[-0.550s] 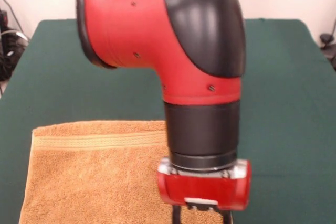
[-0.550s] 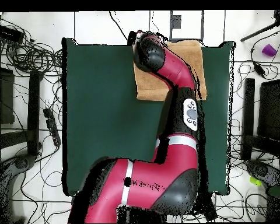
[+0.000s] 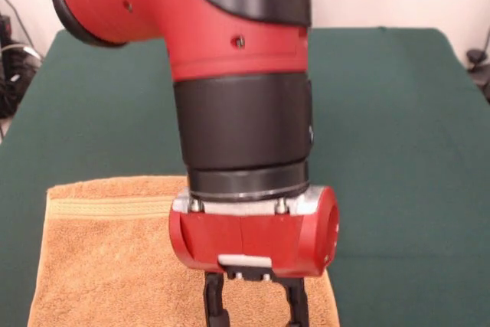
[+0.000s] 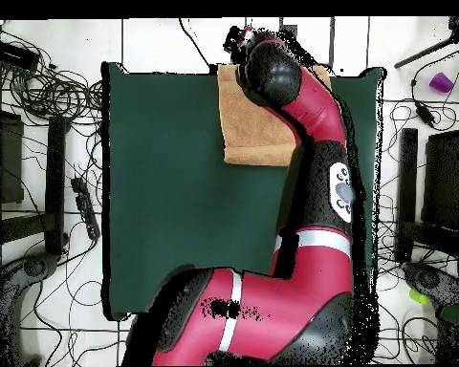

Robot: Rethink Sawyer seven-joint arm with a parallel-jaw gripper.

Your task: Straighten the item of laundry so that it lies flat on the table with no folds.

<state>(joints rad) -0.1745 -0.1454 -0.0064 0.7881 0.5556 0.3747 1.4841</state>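
Hovering: gripper (image 3: 255, 308) above the towel (image 3: 115, 266), tips cut off by the front view's bottom edge
Claw: fingers apart, holding nothing
Towel: on the table (image 3: 398, 151) at its edge farthest from the robot's base
Band: along the towel's edge nearest the base

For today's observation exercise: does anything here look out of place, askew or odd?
Nothing is damaged or spilled. The towel lies mostly flat at the table's edge rather than its middle, with the arm covering part of it. The gripper hangs over it.
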